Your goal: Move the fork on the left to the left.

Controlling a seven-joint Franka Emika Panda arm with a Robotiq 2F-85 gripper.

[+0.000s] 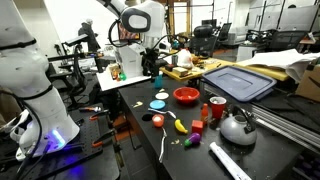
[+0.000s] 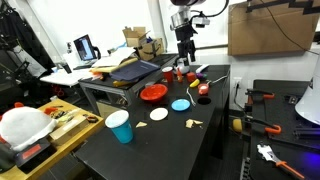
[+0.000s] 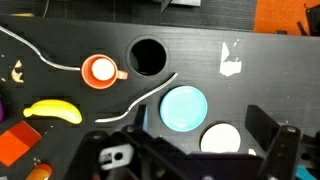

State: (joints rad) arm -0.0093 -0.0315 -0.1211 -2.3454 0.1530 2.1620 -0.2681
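Two thin white forks lie on the black table [image 3: 260,70]. In the wrist view one fork [image 3: 40,55] curves along the upper left. The other fork [image 3: 140,100] runs across the middle, between an orange cup [image 3: 100,70] and a light blue plate [image 3: 183,108]. One white fork shows in an exterior view [image 1: 163,145] near the table's front. My gripper [image 3: 200,128] is open and empty, high above the blue plate and a white plate [image 3: 222,140]. It hangs over the table in both exterior views [image 1: 152,68] [image 2: 184,55].
A black round hole [image 3: 147,56], a banana [image 3: 52,110] and a red block [image 3: 15,145] lie near the forks. A red bowl [image 1: 186,95], a red cup [image 1: 216,107] and a metal kettle [image 1: 237,125] stand further along. A blue cup [image 2: 120,127] stands near one edge.
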